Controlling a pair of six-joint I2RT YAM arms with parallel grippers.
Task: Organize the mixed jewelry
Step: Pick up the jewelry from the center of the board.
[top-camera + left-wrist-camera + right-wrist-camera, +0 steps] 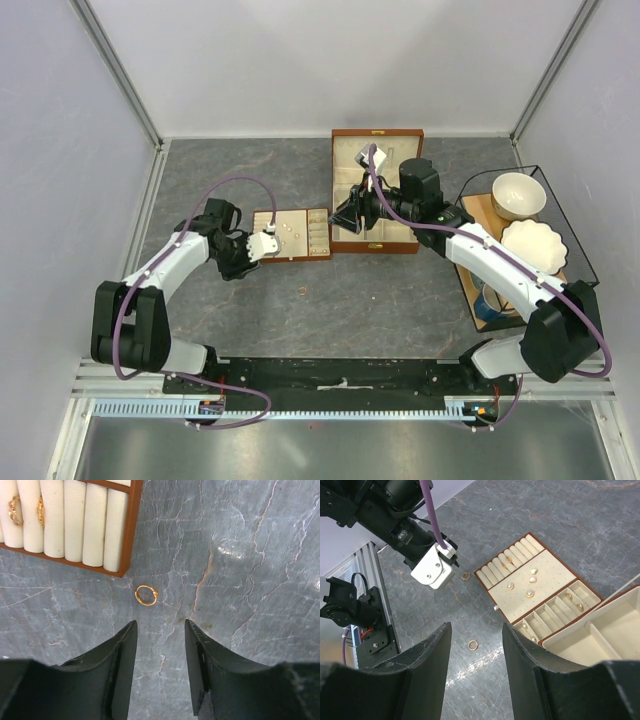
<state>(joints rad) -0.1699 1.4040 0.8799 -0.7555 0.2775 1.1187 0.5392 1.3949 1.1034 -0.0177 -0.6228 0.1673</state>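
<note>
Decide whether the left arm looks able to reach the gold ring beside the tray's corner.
Probably yes: the ring lies on bare table just ahead of the open left fingers, nothing between them; the tray stands apart from it.

The ring (146, 595) is shiny golden metal, the table (240, 580) looks like veined grey stone, the tray (131, 530) frame is wood.

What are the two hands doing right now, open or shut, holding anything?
Left hand: open, holding nothing.
Right hand: open, holding nothing.
</note>
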